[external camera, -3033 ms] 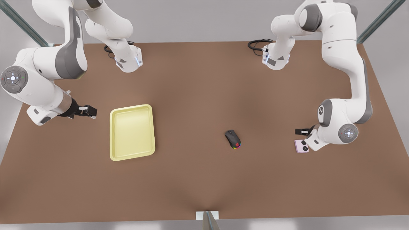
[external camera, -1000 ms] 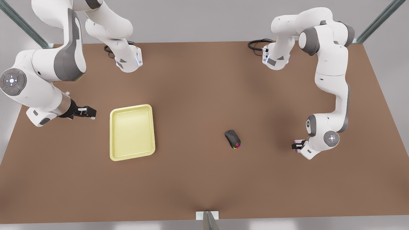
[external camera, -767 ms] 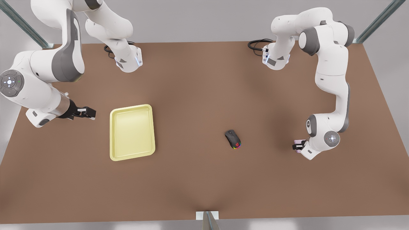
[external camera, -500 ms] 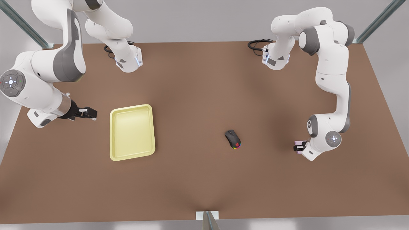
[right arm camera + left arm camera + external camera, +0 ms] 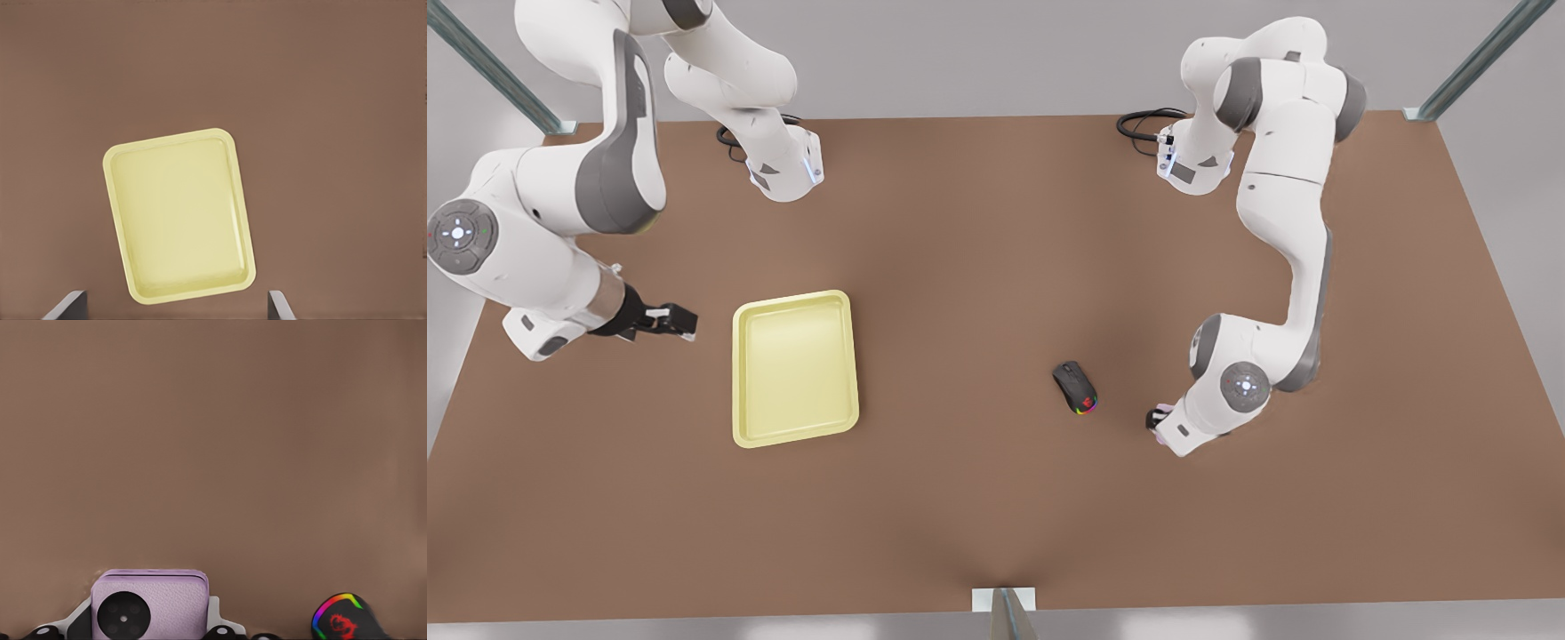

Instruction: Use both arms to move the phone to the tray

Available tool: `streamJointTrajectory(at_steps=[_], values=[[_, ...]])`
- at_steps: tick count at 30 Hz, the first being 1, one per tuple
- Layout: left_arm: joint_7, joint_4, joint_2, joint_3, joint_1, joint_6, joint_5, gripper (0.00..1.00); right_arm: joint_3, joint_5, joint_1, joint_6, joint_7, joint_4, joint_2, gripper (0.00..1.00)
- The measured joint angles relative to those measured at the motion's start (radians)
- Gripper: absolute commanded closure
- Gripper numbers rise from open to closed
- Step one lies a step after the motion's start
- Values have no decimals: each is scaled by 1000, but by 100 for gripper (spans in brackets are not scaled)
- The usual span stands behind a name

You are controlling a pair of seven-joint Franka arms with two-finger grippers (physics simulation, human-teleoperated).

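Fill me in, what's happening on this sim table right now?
The left end effector holds the pink phone just above the table, beside the black mouse on the front view's right. The right end effector waits open next to the empty yellow tray. The phone isn't in the tray yet.

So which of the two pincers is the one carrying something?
The left pincer, near the black mouse at the front view's right: it grips the pink phone. The right pincer waits open beside the yellow tray.
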Motion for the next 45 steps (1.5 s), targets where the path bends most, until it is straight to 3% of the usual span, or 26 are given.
streamJointTrajectory(at_steps=[8,12,18,25,26,27,32,36,40,43,45], values=[[-217,149,50,-5,-323,-67,-65,24,7,0,14,0,1,-4,13,0],[-289,271,139,-64,-422,-66,-75,23,11,1,76,23,17,1,44,0],[-321,309,255,-62,-504,-19,-30,23,12,2,135,57,56,2,62,0],[-339,387,346,-15,-497,38,1,23,11,-5,139,103,103,3,100,0],[-340,389,352,-11,-495,42,2,22,12,-6,156,111,115,4,110,0],[-340,389,357,-8,-494,46,2,0,12,-6,169,117,129,9,120,0],[-340,412,365,0,-495,53,7,0,16,-6,203,146,200,23,148,0],[-311,420,189,-9,-335,-78,-1,0,55,-4,247,162,284,136,266,0],[-213,395,1,-2,17,-293,-70,0,65,-1,353,203,382,200,401,0],[-132,214,-218,0,176,-408,-105,0,67,0,406,253,455,206,461,0],[-85,-88,-505,20,215,-425,-121,0,70,2,437,276,501,206,482,0]])
